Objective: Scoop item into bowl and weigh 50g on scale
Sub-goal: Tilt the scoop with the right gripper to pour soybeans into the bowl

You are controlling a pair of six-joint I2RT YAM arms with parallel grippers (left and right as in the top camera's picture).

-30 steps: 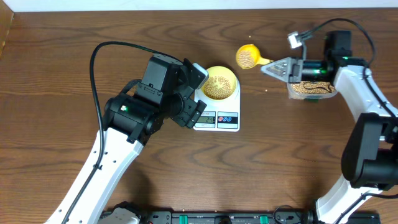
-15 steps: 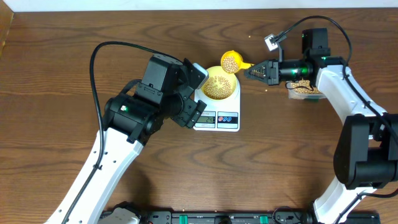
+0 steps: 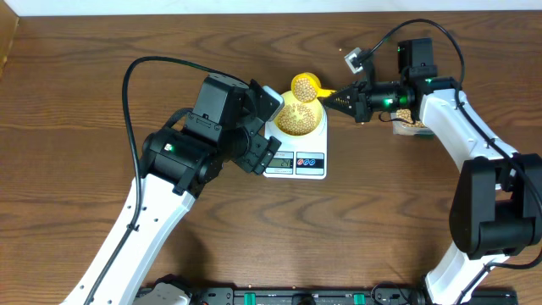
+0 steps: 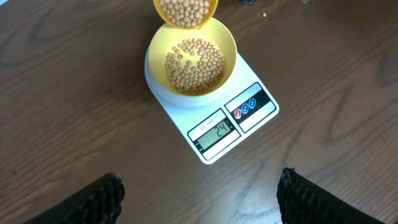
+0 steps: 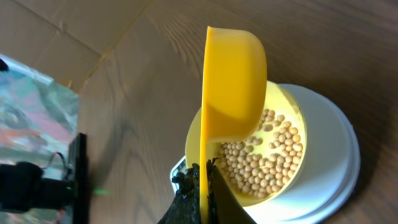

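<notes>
The jaws of the right gripper (image 3: pixel 336 98) are shut on the yellow scoop (image 3: pixel 305 85), held above the bowl's (image 3: pixel 316 121) rim; the left gripper (image 4: pixel 199 202) is spread empty.

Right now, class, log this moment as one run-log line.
scoop: holds beans, above bowl | right pincer: shut on scoop | bowl: part-filled, on scale | display: 24 | left pincer: open, empty

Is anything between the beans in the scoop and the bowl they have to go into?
Nothing visible does. The right tool holds the scoop of beans right over the rim of the open bowl on the scale, and no other thing shows between scoop and bowl.
</notes>
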